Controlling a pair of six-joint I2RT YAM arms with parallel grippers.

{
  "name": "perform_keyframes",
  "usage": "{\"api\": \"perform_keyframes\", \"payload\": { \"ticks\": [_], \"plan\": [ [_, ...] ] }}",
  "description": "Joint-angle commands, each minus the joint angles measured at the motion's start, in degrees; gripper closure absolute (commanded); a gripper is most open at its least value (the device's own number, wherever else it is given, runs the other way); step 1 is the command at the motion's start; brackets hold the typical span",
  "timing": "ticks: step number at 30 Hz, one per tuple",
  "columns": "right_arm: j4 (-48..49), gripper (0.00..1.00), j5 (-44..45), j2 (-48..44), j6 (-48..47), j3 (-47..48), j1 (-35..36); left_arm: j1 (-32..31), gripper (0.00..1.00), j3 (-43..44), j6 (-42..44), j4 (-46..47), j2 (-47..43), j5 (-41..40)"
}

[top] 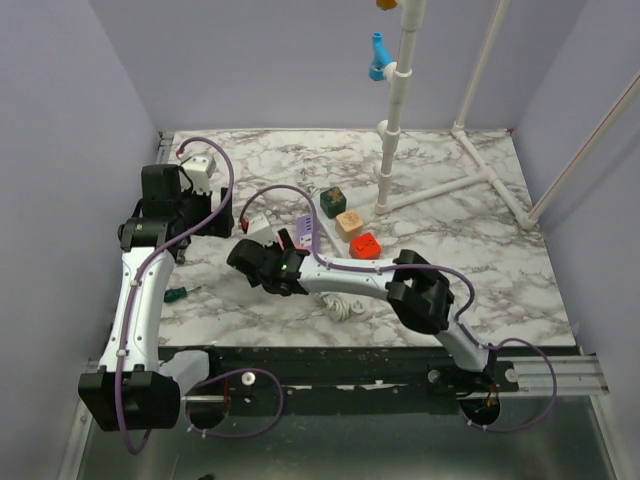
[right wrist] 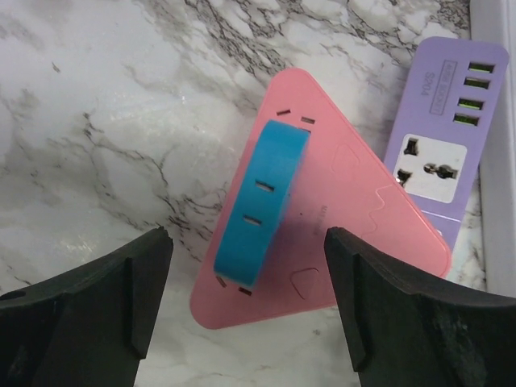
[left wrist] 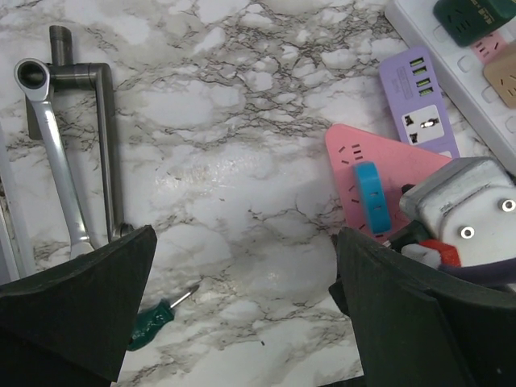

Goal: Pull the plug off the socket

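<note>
The long white socket strip (left wrist: pixel 451 60) lies at the top right of the left wrist view. A dark green plug (left wrist: pixel 472 18) and a tan plug (left wrist: pixel 504 74) sit on it, with a pink outlet between them. In the top view the green (top: pixel 333 201), tan (top: pixel 349 223) and red (top: pixel 365 245) plugs stand in a row. My left gripper (left wrist: pixel 242 322) is open and empty over bare table. My right gripper (right wrist: pixel 246 314) is open and empty above a pink triangular socket (right wrist: pixel 347 242) that carries a blue plug (right wrist: pixel 266 201), left of the strip.
A purple bar (right wrist: pixel 439 137) lies between the pink triangle and the white strip. A ratchet wrench (left wrist: pixel 50 137), a metal bracket (left wrist: pixel 105 145) and a green screwdriver (left wrist: pixel 157 318) lie to the left. A white pipe frame (top: pixel 395 130) stands at the back. A white cord (top: pixel 340 305) lies near the front edge.
</note>
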Motion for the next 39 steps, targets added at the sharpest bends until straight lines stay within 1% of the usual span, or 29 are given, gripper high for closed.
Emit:
{"api": "perform_keyframes", "payload": {
  "ticks": [1,2,6,8,10,13,16,20,23,27,30,34,36,37,39],
  "plan": [
    [-0.59,0.05,-1.03,-5.71,2.57,-4.82,0.49,0.36,0.02,-0.16,3.51,-3.85,-1.07,5.73],
    [-0.61,0.0,-1.29,-7.72,3.27,-6.64,0.44,0.35,0.01,-0.07,3.97,-4.56,-1.34,6.8],
    [1.19,0.0,-0.14,-18.04,5.42,-16.0,0.43,0.18,0.02,-0.32,3.37,-6.92,-1.35,12.13],
    [2.5,0.0,0.84,-22.9,6.38,-20.38,0.19,-0.9,0.02,-0.96,3.03,-7.61,-0.46,14.79],
    [2.88,0.0,-0.22,-25.86,7.13,-22.71,-0.37,-1.75,0.02,-1.9,2.67,-7.39,0.78,16.75],
    [3.19,0.0,-1.83,-27.6,6.8,-23.69,-0.82,-5.06,0.02,-3.4,2.34,-6.38,2.92,18.02],
    [2.17,0.0,-2.97,-28.43,7.57,-24.58,-2.36,-8.31,0.02,-4.73,1.16,-4.3,4.27,17.8],
    [1.82,0.0,-7.64,-32.06,10.86,-28.5,-6.87,-13.03,0.02,-6.58,-2.66,0.65,4.64,16.47],
    [2.94,0.0,-9.64,-34.94,11.97,-31.76,-9.18,-15.74,0.02,-7.7,-3.77,3.99,6.73,12.36],
    [3.23,0.0,-10.63,-36.51,12.76,-33.48,-10.24,-16.78,0.14,-6.44,-6.67,6.19,12.91,7.84],
    [3.25,0.0,-11.85,-37.35,13.51,-34.31,-11.2,-17.5,0.2,-4.68,-7.86,6.12,17.89,7.89],
    [3.45,0.0,-13.24,-38.58,14.15,-34.92,-12.05,-18.69,0.23,-5.42,-8.37,7.08,21.05,6.2],
    [3.6,0.0,-14.4,-38.73,14.59,-35.24,-12.61,-18.81,0.26,-6.06,-8.26,7.98,21.48,5.73],
    [3.83,0.0,-14.85,-38.75,14.85,-35.57,-12.96,-18.81,0.29,-6.28,-8.21,8.49,21.77,5.73],
    [4.65,0.0,-16.02,-38.59,15.42,-36.52,-13.54,-18.85,0.44,-6.18,-8.37,9.14,22.53,6.19]
  ]
}}
